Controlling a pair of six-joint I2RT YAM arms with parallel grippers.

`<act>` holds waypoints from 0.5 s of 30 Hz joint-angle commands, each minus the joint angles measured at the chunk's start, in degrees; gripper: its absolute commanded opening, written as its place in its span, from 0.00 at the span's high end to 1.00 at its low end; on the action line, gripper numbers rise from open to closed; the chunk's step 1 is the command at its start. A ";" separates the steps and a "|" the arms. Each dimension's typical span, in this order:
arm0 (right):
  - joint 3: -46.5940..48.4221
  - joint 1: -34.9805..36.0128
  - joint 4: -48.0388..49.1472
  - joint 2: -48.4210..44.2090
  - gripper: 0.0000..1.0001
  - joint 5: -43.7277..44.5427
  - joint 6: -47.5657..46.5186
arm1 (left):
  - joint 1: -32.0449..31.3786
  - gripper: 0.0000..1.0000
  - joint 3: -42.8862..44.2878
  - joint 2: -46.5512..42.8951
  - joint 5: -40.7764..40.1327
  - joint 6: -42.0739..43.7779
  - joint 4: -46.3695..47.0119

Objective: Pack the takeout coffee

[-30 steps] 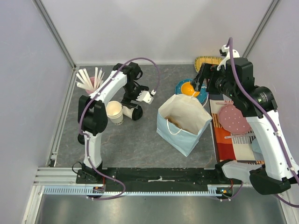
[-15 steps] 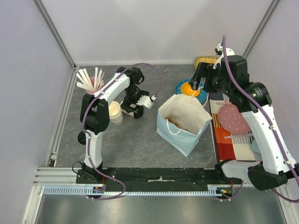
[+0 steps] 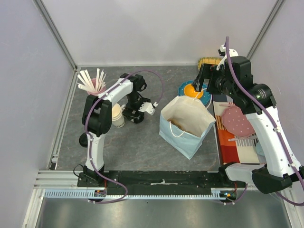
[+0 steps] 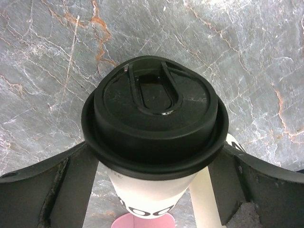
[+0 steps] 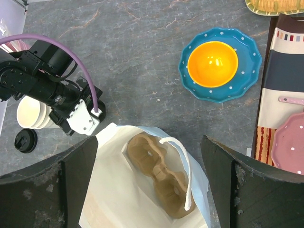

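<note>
Descent on the left side is the change: over the last second the left gripper [image 3: 137,112] has swung in from the 1 o'clock side and dropped onto the takeout coffee [image 4: 153,118], which lies on its side on the desk [image 3: 137,147]. The coffee is just at 3 o'clock of the stacked paper cups [image 3: 116,115] and at about 9 o'clock of the paper bag [image 3: 185,128]. In the left wrist view the black lid fills the middle and the fingers [image 4: 52,190] flank the white cup wall. The jaws are spread nearly as wide as they go, with a sliver of gap on each side, so nothing is held yet. The right gripper [image 3: 203,81] shifted a little early on and then held still. It hangs fully spread and empty at roughly 12 o'clock of the bag, looking down at the cardboard carrier [image 5: 159,178] inside. For the task, the approach looks finished and the squeeze below the lid rim is what remains. After that comes the lift towards the bag, whose mouth stands open.
</note>
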 commanded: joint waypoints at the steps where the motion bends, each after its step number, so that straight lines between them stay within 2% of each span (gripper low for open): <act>1: 1.81 -0.20 1.74 -0.11 0.02 0.29 -0.59 | -0.41 0.07 -1.41 -0.46 1.64 -0.89 1.75; 6: 1.72 -0.20 1.74 0.15 0.02 0.20 -0.77 | -0.41 0.25 -1.85 -0.81 3.48 -1.24 1.75; 11: 2.16 -0.11 1.73 0.50 0.02 0.03 -0.77 | -0.41 0.45 2.10 -1.78 7.78 -2.20 1.32; 15: 3.21 -0.11 1.74 1.29 0.02 -0.15 -0.86 | -0.32 0.46 6.66 -2.04 10.16 -2.64 -1.14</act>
